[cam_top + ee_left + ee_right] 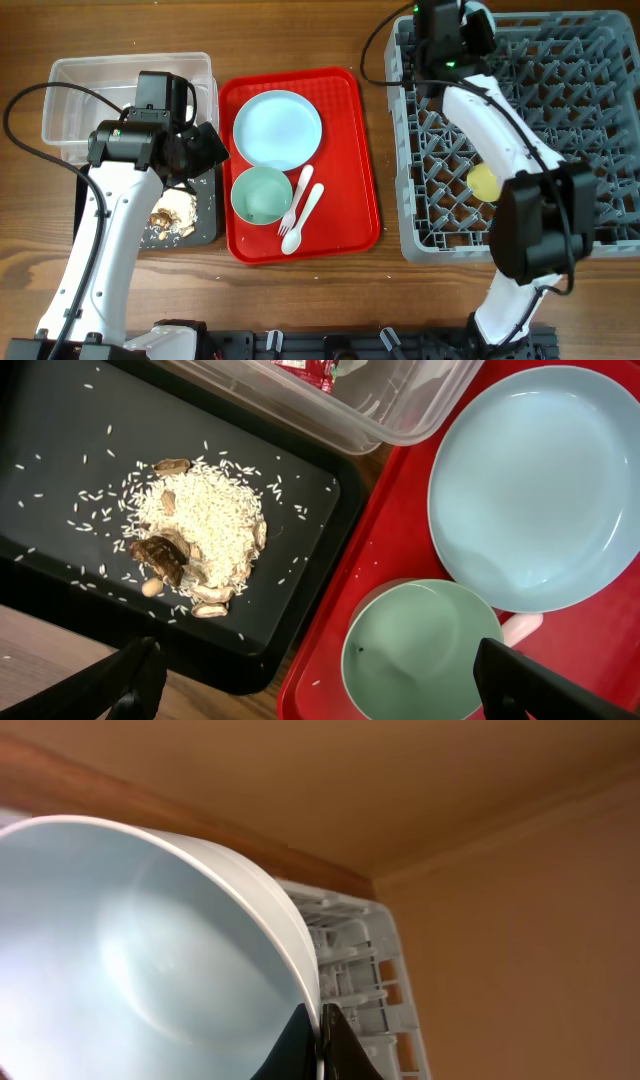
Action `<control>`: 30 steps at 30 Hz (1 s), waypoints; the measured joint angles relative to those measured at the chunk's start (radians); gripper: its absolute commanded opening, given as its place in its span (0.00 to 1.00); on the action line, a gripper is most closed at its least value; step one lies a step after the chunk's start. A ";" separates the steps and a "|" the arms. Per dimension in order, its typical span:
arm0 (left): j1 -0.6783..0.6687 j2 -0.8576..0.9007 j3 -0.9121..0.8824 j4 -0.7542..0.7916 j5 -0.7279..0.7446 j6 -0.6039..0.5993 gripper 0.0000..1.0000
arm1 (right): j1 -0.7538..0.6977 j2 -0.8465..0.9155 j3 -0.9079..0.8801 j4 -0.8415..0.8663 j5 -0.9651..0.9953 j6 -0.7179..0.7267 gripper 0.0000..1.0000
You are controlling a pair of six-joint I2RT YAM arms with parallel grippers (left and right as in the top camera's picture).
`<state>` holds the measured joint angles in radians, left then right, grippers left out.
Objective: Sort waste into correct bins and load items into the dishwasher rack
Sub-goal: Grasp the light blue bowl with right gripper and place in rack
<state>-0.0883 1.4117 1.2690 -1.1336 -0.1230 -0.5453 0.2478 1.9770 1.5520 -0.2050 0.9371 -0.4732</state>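
**A:** Where's the blue bowl?

**B:** In the right pincer, which is clamped on its rim, one finger on each side. It hangs over the rack at the rack's far left corner, close to the far edge of the bench.

**A:** How should it go in?

**B:** I'd lower it between two rows of pegs with the mouth tipped downward. Let go only once the rim rests on the grid. A pinch on a thin edge can slip, so go slowly, and keep it away from the cup sitting mid-rack.

**A:** And the left pincer?

**B:** Its fingers are apart and hold nothing. It hovers where the black tray with the rice meets the red tray, mid-bench. The plate and green bowl sit there, not yet loaded.
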 measured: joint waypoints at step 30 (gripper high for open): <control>0.035 0.000 0.000 -0.067 -0.056 0.000 1.00 | 0.155 -0.295 0.003 -0.632 -1.028 0.531 0.68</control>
<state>-0.0536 1.4117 1.2690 -1.2003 -0.1791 -0.5457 0.4026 1.6817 1.5551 -0.8375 -0.0914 0.0578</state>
